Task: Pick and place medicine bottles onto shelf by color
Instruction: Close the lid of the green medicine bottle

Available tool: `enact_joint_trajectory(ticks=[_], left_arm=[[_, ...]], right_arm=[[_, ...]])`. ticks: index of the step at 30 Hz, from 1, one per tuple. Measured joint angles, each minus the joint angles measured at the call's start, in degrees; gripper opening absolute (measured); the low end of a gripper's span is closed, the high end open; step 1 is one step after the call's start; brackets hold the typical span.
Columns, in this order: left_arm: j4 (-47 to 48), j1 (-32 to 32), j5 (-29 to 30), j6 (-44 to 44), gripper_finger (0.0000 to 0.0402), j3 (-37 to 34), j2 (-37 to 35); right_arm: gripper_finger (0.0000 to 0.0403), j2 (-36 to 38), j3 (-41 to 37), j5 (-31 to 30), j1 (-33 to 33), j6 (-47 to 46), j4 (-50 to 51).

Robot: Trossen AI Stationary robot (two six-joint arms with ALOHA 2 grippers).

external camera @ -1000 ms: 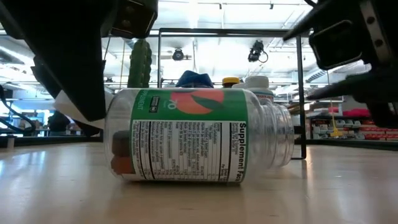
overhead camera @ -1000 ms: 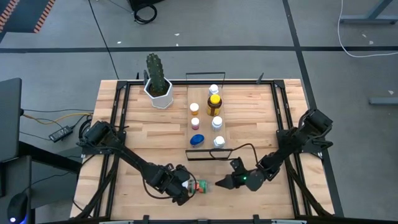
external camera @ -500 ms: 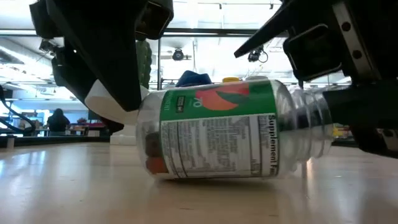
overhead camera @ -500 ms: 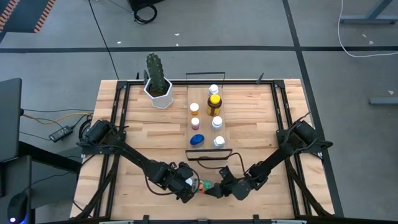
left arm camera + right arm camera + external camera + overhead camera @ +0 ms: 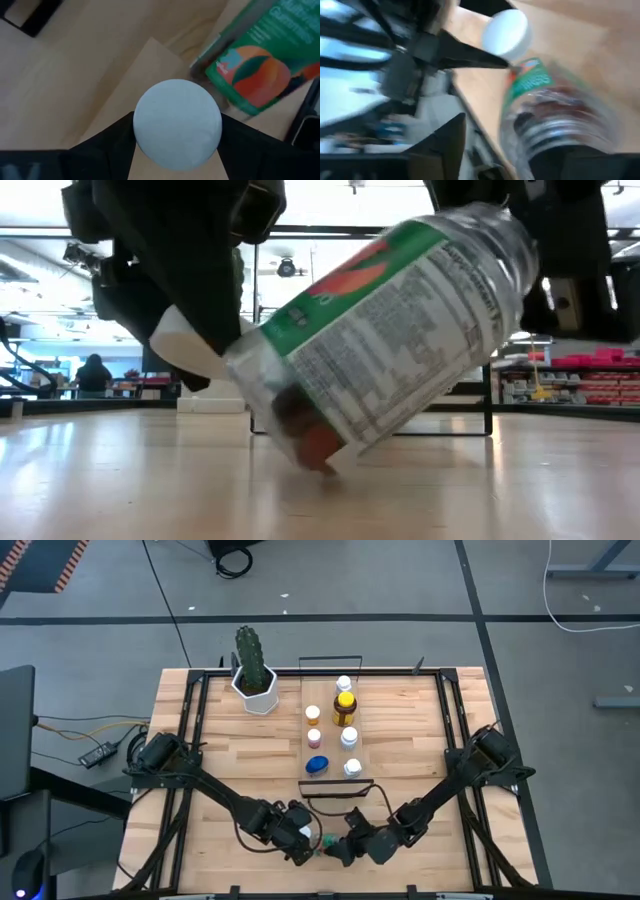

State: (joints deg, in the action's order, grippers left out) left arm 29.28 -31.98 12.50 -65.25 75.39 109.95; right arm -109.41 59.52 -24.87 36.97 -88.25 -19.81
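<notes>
A clear medicine bottle with a green label and no cap stands tilted near the table's front edge; it also shows in the high view. My right gripper is shut on its open neck end. My left gripper sits just left of it, shut on a round white cap. The shelf, a light board, lies mid-table with several small bottles standing on it, among them an amber one with a yellow cap and a blue-lidded one. My left gripper pinches the white cap by its rim between its two fingers, which slant down from above. The cap hangs clear of the table, beside the bottle's bottom end. My right gripper holds the bottle at its threaded neck, coming from the table's right and slanting slightly down. The neck end is raised, and the bottom edge rests on the table, so the bottle is tilted.
A white pot with a green cactus stands at the table's far left, beside the shelf. Black wire rails rise at the shelf's near end, just behind both grippers. Bare wood lies left and right of the shelf.
My right gripper has moved toward the table's left, reached the bottle's neck and closed on it. The bottle, lying on its side a second ago, is now tipped up: its neck end has risen while its bottom stays on the table.
</notes>
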Motion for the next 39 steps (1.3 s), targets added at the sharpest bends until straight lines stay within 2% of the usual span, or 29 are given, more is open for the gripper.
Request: enact_joint_trajectory(ticks=[9,12,14,17,26,33,39], left_arm=[[-2.14,1.06,0.8,-0.07,0.0243,0.01,0.0],[-2.53,1.42,0.96,-0.07,0.0242,0.02,0.0],[-2.88,1.46,0.98,-0.04,0.0244,0.02,0.0],[-2.79,1.61,0.98,-0.09,0.0248,0.0,0.0],[-2.05,1.5,-1.36,0.46,0.0242,0.05,-0.02],[-1.22,2.18,-2.07,7.72,0.0247,2.6,-0.13],[1.79,4.24,-3.55,15.2,0.0243,5.64,-0.13]], right_arm=[[0.0067,2.74,12.96,5.57,-1.29,12.19,35.6],[0.0035,2.87,15.98,6.52,-2.05,16.05,39.53],[0.0031,3.19,16.64,6.75,-2.37,17.91,40.72],[0.0031,3.15,16.75,10.24,-2.87,18.9,40.73],[0.0031,3.22,19.02,27.21,-4.04,22.88,52.95],[0.0042,3.13,27.75,29.16,-6.53,26.62,69.73],[0.0053,3.13,27.07,31.59,-7.98,26.37,70.37]])
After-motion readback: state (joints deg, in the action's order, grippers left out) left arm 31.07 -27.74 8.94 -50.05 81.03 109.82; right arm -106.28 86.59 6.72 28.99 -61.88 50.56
